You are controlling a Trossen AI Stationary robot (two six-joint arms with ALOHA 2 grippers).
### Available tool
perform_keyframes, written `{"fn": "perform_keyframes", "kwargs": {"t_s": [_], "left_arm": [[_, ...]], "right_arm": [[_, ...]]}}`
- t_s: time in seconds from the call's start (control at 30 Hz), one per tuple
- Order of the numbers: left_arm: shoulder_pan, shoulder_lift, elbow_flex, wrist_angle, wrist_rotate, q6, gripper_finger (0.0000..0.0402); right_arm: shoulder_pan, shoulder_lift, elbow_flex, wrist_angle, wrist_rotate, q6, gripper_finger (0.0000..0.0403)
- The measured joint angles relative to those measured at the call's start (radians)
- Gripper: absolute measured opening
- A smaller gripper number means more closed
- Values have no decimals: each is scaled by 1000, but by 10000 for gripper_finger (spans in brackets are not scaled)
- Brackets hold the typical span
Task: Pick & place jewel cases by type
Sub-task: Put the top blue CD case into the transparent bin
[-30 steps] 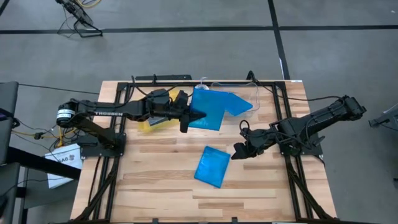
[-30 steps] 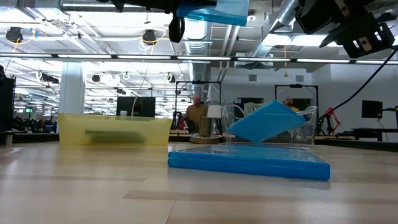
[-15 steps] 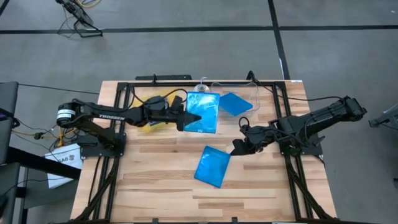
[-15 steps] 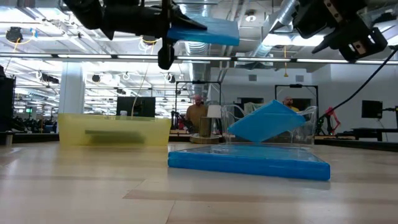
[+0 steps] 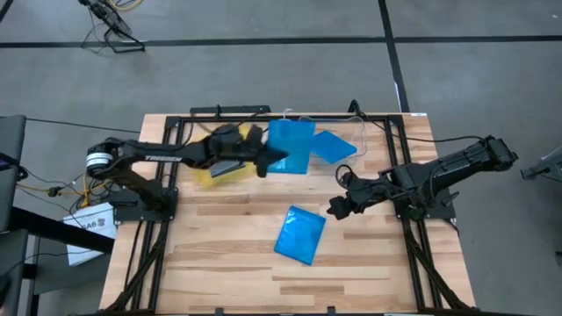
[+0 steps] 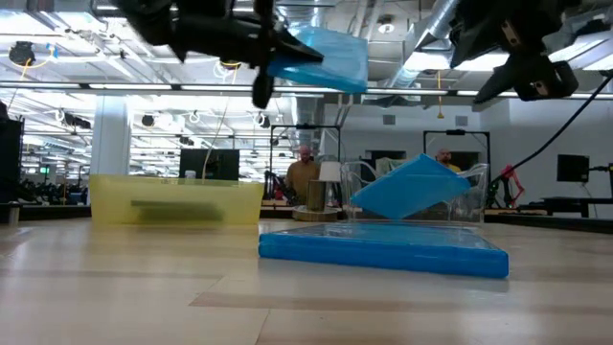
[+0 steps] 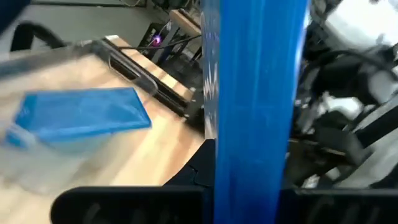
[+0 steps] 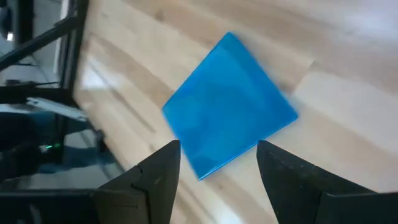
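Note:
My left gripper (image 5: 266,161) is shut on a translucent blue jewel case (image 5: 291,147), held high over the table's far middle; the low view shows that case (image 6: 328,57) well above everything else. A second blue case (image 6: 410,187) leans tilted inside the clear tub (image 6: 474,196). A third blue case (image 5: 299,234) lies flat on the table's middle. My right gripper (image 5: 337,208) hangs open above and to the right of that case, which lies in the middle of the right wrist view (image 8: 230,106), and its fingers touch nothing. My left gripper pinches the blue case's left edge (image 5: 275,159) between its two fingers. The fingers come at it nearly level from the table's left. The case juts out toward the right beyond the fingers, close to flat and lifted clear of table and tub.
A yellow tray (image 6: 172,201) stands at the far left, partly under my left arm (image 5: 167,158). Black frame rails (image 5: 158,219) run along the table's left and right sides. Bare wood (image 5: 219,263) lies toward the near edge.
My left gripper has sunk a little and drifted toward the far edge with the blue case. The case has turned about from a skewed lie to square with the table, staying clear of everything below.

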Motion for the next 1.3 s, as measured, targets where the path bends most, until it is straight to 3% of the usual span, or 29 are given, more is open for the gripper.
{"fn": "perform_keyframes", "kwargs": {"t_s": [0.17,0.33,0.5,0.67,0.93,1.3], "left_arm": [[8,110,209,-159,-20,298,0],[8,225,368,-190,-95,605,0],[8,336,472,-190,-226,872,0],[8,457,542,-185,-251,1116,0],[-10,600,612,-182,-338,1294,0],[-5,661,634,-174,-282,1436,33]], "right_arm": [[17,0,0,-61,56,-46,205],[59,0,0,-123,102,-51,205],[138,0,0,-173,169,-48,205],[206,-4,0,-204,210,-48,205],[292,-4,0,-326,277,8,205],[330,-4,0,-366,287,120,205]]}}
